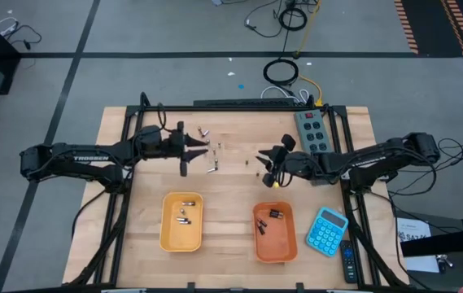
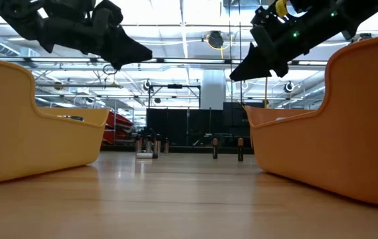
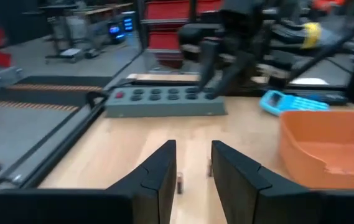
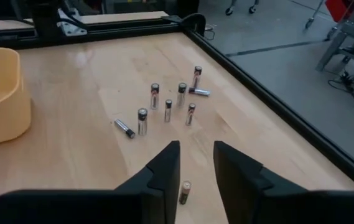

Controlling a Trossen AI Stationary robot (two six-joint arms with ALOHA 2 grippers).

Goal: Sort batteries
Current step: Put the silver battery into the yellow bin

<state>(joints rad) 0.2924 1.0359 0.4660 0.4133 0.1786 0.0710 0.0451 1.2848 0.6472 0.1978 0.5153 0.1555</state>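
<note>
Pale wood tabletop (image 1: 231, 183) under me, and I read "TROSSEN" in white letters along my left arm from the high view. My left gripper (image 1: 208, 148) hangs over the far left-centre of the tabletop, jaws apart by a narrow gap, nothing between them. Loose batteries (image 1: 208, 150) lie scattered right by its tip, some standing, some lying flat. My right gripper (image 4: 195, 163) hovers over the far centre, jaws also parted a little and holding nothing; in the right wrist view one small battery (image 4: 185, 191) stands on the wood just below the gap. Beyond it I count a cluster of upright cells with a couple lying down. Nearer me, the yellow tray (image 1: 181, 221) on the left holds a few silvery batteries, and the orange tray (image 1: 275, 233) on the right holds a few dark ones. Beside the orange tray lies a blue calculator (image 1: 327, 230); I cannot read its keys. A grey power strip (image 1: 312, 130) lies at the far right, its markings unreadable.
</note>
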